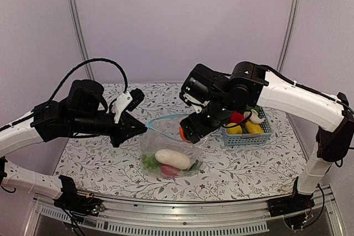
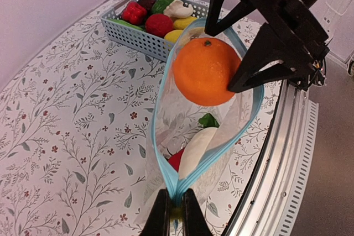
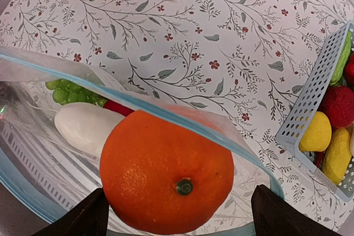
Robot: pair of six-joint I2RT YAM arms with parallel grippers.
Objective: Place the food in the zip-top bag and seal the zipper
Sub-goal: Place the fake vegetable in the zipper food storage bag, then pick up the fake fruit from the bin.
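- The left gripper point(image 2: 177, 216) has its fingers pinched tight on the near corner of the zipper point(image 2: 159, 153). There is no gap between them.
- That pinch holds one end of the bag's mouth up off the table point(image 1: 94, 153).
- The zip-top bag point(image 1: 152, 145) sits in the middle of the table, between the two arms. Its mouth is pulled wide open.
- The zipper is the thin blue strip around the mouth. It is not sealed — the two sides curve far apart.
- The right gripper point(image 3: 178, 192) is at the far end of the bag's mouth, and its fingers are spread very wide.
- The orange point(image 3: 166, 172) is between those fingers, right in the open mouth of the bag.
- In the right wrist view there is a gap between the orange and one finger. The other finger is just beside it, and I cannot tell if it touches.
- Down inside the bag lies the white radish point(image 3: 83, 125). The green bunch point(image 3: 69, 92) is next to it.
- A bit of red food point(image 3: 116, 107) peeks out beside the radish — I cannot tell for sure what it is.
- The blue basket point(image 3: 310, 109) stands on the table to the right of the bag, near it.
- More toy food is in the basket. I can see a yellow lemon point(image 3: 316, 132), red pieces and a green one.
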